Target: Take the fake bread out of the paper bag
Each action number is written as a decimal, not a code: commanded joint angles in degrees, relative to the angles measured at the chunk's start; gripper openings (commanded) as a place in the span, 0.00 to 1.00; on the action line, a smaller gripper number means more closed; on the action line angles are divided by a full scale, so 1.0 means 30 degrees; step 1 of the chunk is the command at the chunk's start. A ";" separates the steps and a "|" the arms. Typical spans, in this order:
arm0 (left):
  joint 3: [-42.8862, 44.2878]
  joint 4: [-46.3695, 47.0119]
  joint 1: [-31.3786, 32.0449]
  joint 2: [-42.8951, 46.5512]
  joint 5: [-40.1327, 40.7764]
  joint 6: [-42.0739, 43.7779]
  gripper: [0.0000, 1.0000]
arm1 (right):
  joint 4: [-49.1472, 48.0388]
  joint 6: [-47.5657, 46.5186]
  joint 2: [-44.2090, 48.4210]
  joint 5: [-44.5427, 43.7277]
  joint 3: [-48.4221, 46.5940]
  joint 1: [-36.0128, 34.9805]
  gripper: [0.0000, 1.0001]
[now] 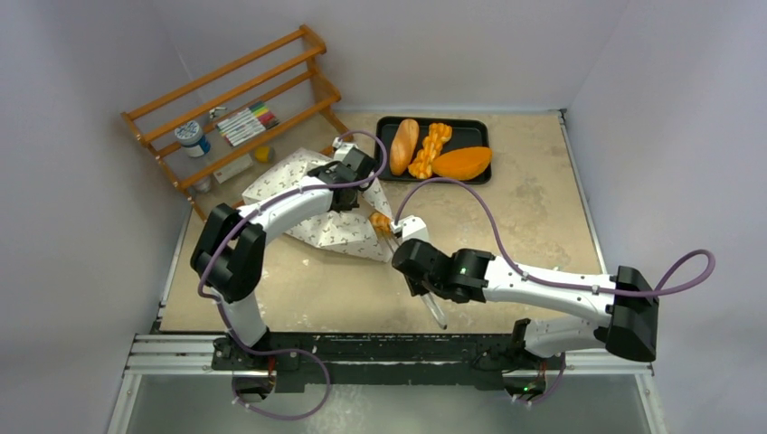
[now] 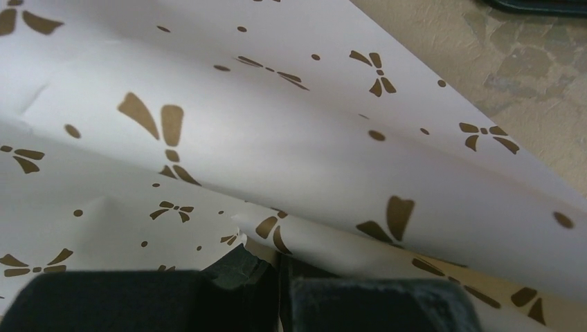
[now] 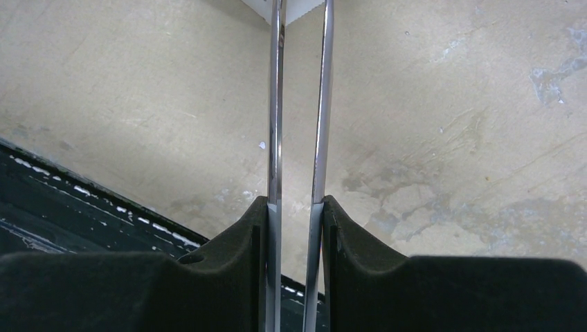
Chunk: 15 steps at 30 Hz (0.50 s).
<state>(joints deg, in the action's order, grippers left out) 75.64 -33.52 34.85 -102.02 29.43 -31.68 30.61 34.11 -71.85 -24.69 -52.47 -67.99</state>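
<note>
Top external view: the left gripper [image 1: 355, 181] pinches the upper lip of the paper bag [image 1: 303, 206], probably to keep its right-facing mouth open, while the right gripper [image 1: 418, 276] squeezes metal tongs [image 1: 434, 312] whose tips seem to clasp an orange nub of fake bread [image 1: 381, 220] at that mouth, its long axis hidden.

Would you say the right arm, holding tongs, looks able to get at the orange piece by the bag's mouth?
Probably yes: the right gripper is shut on the tongs, their tips sit at the orange piece, and the left gripper pinches the paper bag; nothing lies between.
</note>
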 commanded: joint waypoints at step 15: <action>0.2117 -0.1280 -0.0133 -0.1688 0.0351 0.1682 0.00 | 0.1085 -0.0197 0.1659 -0.1071 -0.1961 -0.0131 0.03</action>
<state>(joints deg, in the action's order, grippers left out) 77.93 -36.95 34.87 -103.81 27.92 -28.99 33.98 34.09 -68.88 -25.91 -55.09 -68.14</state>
